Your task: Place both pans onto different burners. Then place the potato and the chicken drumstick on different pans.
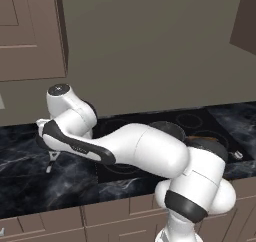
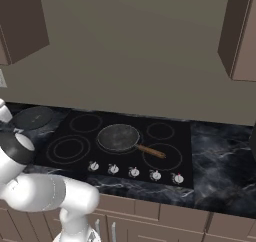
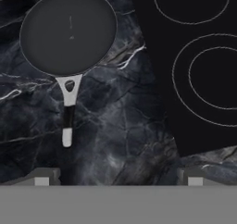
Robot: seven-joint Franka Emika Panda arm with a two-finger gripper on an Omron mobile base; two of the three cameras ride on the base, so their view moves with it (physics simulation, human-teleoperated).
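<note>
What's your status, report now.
Gripper open, empty, above marble counter. Black pan on counter beside cooktop. Wooden-handled pan already on cooktop. Nothing blocking.

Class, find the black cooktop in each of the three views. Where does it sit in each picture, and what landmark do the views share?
Left base view: cooktop right of centre, partly behind the arm.
Right base view: across the middle, knobs along its front.
Hand view: right side, ring burners showing.
Shared landmark: the dark marble counter bordering the cooktop.
</note>
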